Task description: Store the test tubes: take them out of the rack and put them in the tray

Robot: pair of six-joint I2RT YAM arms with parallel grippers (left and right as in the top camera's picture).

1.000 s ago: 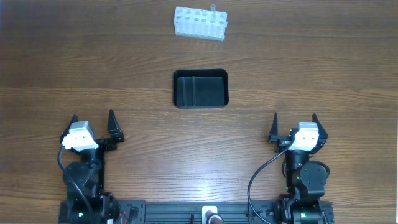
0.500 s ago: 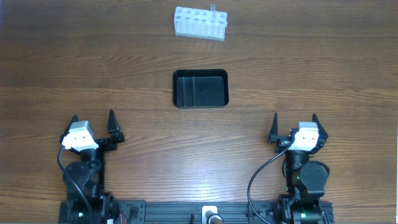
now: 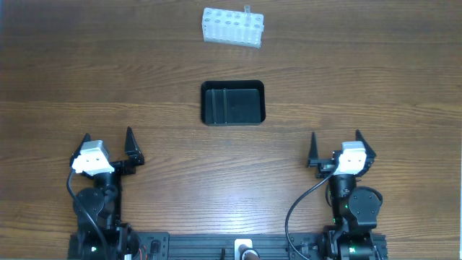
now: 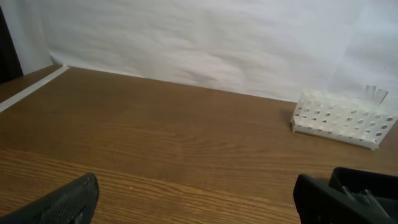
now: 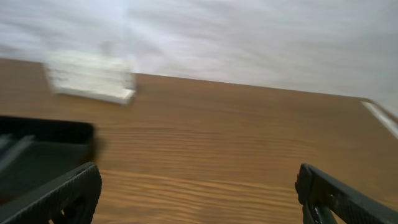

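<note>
From above, the white rack [image 3: 232,27] stands at the far edge of the worktop [image 3: 375,79], with one clear test tube [image 3: 247,9] upright in its far right corner. The black tray [image 3: 232,83] lies nearer, at the middle, well apart from the rack. The left claw [image 3: 108,135] and the right claw [image 3: 336,136] sit low at the near side, each spread wide and holding nothing.

In the left wrist view, the left claw's [image 4: 196,202] dark fingers [image 4: 68,202] are spread over bare wood. The rack [image 4: 342,118] is far off, the test tube [image 4: 375,94] rising above it, and the tray's corner [image 4: 367,180] is nearer.

In the right wrist view, the right claw [image 5: 199,196] gapes wide. The tray [image 5: 46,132] is nearby and the rack [image 5: 90,78] lies beyond.
</note>
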